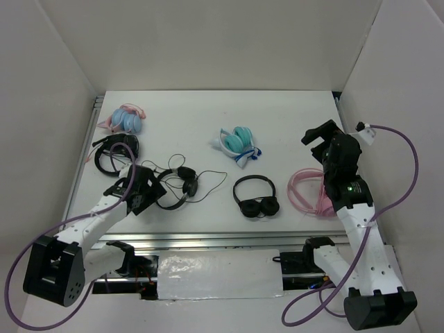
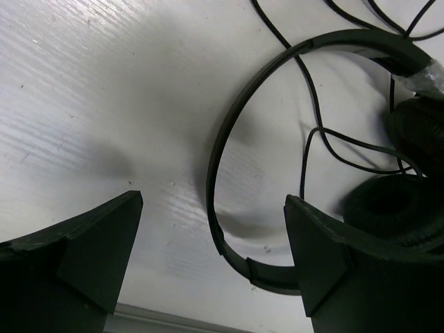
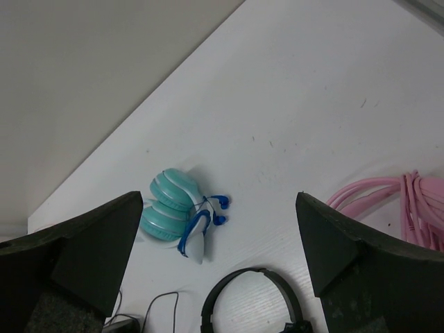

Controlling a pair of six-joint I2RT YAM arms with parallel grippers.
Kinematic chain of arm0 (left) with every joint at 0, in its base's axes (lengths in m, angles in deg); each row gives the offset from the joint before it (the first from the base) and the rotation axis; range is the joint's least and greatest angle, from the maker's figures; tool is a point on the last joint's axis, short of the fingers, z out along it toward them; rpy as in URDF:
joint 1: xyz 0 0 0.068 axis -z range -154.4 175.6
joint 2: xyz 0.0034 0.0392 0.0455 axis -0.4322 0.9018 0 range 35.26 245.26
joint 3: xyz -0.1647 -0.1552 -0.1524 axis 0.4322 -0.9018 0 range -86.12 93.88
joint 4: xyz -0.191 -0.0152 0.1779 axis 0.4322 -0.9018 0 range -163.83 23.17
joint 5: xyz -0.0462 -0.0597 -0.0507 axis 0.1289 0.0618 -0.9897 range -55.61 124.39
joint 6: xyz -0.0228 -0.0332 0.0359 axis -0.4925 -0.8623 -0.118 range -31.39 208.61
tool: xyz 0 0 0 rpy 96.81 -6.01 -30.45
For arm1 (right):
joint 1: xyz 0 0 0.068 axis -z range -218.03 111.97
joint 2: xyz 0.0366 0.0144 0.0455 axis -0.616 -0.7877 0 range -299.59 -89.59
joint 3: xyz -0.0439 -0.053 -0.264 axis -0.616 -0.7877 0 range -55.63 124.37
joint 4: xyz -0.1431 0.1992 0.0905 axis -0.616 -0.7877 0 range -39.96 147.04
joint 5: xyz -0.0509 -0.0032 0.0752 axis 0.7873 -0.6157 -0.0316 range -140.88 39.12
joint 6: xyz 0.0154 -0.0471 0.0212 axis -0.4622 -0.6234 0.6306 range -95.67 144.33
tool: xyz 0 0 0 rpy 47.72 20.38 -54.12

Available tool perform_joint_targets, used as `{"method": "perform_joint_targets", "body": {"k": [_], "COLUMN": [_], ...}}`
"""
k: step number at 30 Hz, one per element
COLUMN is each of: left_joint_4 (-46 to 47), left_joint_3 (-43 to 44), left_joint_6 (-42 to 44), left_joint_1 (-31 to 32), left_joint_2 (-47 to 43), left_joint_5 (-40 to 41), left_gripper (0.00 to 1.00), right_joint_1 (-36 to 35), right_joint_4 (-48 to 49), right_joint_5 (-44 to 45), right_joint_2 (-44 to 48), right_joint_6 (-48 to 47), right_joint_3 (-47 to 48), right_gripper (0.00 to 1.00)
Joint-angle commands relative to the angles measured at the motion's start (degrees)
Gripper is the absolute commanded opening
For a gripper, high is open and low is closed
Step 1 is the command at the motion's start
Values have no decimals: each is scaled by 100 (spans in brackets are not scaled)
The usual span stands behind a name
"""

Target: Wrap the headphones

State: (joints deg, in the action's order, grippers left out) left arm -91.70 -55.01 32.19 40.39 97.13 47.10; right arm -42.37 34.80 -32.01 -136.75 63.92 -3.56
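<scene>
The headphones (image 1: pixel 182 182) lie left of the table's middle, black with a thin headband and a long thin cable looping loosely around them. In the left wrist view the headband (image 2: pixel 223 139) curves between my fingers, close to the right finger, and the earcups (image 2: pixel 399 208) and cable (image 2: pixel 305 149) lie to the right. My left gripper (image 1: pixel 157 192) (image 2: pixel 214 201) is open, low over the table at the headband's left end and holding nothing. My right gripper (image 1: pixel 318 137) (image 3: pixel 218 201) hangs open and empty above the right side of the table.
Another black pair (image 1: pixel 255 198) (image 3: pixel 250 298) with no trailing cable lies centre-right. A teal-and-white pair (image 1: pixel 237 144) (image 3: pixel 170 205) sits behind it. A pink pair (image 1: pixel 309 191) (image 3: pixel 409 201) lies under my right arm. A pink-and-blue pair (image 1: pixel 126 119) and a black headset (image 1: pixel 116 152) are at the far left.
</scene>
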Motion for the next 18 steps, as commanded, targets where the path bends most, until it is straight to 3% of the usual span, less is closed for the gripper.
{"method": "perform_joint_targets", "body": {"k": [1,9,11,14,18], "left_joint_4": [420,693,807,878,1027], "left_joint_3": [-289,-396,-422,-448,-440], "left_joint_6": [-220,-352,-395,-439,-378], "left_joint_1": [16,156,200,209,296], "left_joint_2": [-26,422,467,624,818], "left_joint_5": [188,380,460,583,741], "left_gripper": [96,89,84,68,37], "right_joint_1": [30,38,30,38,38], "right_joint_4": [175,-79,-114,-87,-131], "right_joint_5": [47,187,108,-68,-252], "right_joint_2": [242,251,216,128,-21], "right_joint_6": [75,145,119,109,31], "right_joint_3": [-92,-57,-48,-75,4], "right_gripper": [100,100,100,100,100]}}
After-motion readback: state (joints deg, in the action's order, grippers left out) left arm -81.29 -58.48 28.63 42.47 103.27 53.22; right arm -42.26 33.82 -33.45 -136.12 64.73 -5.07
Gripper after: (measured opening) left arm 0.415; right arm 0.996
